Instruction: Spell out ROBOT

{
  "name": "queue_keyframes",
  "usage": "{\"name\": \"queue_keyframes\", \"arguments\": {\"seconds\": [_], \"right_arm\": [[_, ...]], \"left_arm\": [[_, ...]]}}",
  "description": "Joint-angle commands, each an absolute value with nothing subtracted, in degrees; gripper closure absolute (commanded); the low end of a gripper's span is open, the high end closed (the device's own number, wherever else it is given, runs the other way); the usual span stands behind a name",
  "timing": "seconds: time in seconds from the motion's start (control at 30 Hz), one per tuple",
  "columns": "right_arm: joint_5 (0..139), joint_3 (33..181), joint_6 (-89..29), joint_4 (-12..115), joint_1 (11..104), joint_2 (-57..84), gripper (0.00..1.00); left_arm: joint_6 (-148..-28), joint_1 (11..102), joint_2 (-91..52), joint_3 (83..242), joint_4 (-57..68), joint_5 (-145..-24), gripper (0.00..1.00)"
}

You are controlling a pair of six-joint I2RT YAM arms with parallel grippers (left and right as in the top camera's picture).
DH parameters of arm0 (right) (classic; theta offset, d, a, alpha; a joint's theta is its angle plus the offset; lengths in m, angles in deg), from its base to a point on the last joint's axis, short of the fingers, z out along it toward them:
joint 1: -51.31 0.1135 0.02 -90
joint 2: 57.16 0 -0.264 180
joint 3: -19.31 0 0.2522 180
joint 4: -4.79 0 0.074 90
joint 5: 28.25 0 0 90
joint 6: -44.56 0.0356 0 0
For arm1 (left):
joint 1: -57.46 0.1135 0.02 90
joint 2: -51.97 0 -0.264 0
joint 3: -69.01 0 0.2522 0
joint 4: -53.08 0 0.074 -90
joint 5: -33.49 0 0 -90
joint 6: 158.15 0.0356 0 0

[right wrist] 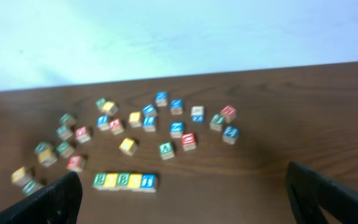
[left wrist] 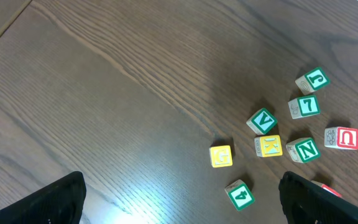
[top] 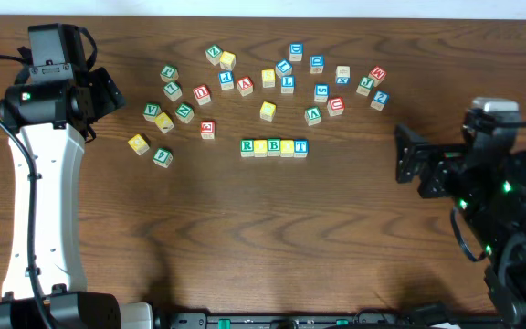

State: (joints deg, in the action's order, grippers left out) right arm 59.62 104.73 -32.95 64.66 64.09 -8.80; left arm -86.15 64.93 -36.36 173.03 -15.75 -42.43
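We've got the ROBOT row (top: 274,146) centred on the table (top: 245,238), cubes touching. The right end effector (right wrist: 188,196) is spread wide, row in its view; the left end effector (left wrist: 179,199), spread too, sees only loose cubes (left wrist: 269,145).

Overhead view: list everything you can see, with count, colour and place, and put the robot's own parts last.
ROBOT row: five cubes, green R, yellow, green B, yellow, blue T, side by side near the table's middle.
loose cubes: about two dozen, green, blue, red and yellow, scattered behind and to the left of the row.
table: one, dark brown wood grain.
left gripper: one, black, open, far left, holding nothing.
right gripper: one, black, open, right side, holding nothing.
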Motion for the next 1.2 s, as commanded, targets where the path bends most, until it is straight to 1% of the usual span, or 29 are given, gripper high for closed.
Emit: {"name": "queue_keyframes", "arguments": {"seconds": [0.0, 0.17, 0.3, 0.43, 0.8, 1.0, 1.17], "right_arm": [[54.42, 105.43, -33.71, 64.88, 63.89, -9.17, 0.01], [53.11, 103.29, -33.69, 64.36, 62.42, -10.79, 0.01], [54.44, 97.13, -33.51, 60.90, 60.26, -15.93, 0.01], [54.85, 86.46, -33.51, 53.82, 58.69, -24.50, 0.01], [54.83, 53.72, -33.51, 27.83, 56.81, -48.21, 0.01], [55.14, 42.29, -33.47, 19.33, 56.81, -54.05, 0.01], [56.12, 36.52, -33.03, 16.71, 56.83, -56.89, 0.01]], "left_arm": [[-86.20, 65.17, -35.80, 172.18, -15.70, -41.44, 0.03], [-86.22, 65.17, -35.80, 172.18, -15.70, -41.44, 0.03], [-86.20, 65.17, -35.80, 172.18, -15.70, -41.44, 0.02], [-86.20, 65.17, -35.80, 172.18, -15.70, -41.44, 0.02], [-86.20, 65.17, -35.80, 172.18, -15.70, -41.44, 0.02], [-86.20, 65.17, -35.80, 172.18, -15.70, -41.44, 0.02], [-86.20, 65.17, -35.80, 172.18, -15.70, -41.44, 0.02]]}}
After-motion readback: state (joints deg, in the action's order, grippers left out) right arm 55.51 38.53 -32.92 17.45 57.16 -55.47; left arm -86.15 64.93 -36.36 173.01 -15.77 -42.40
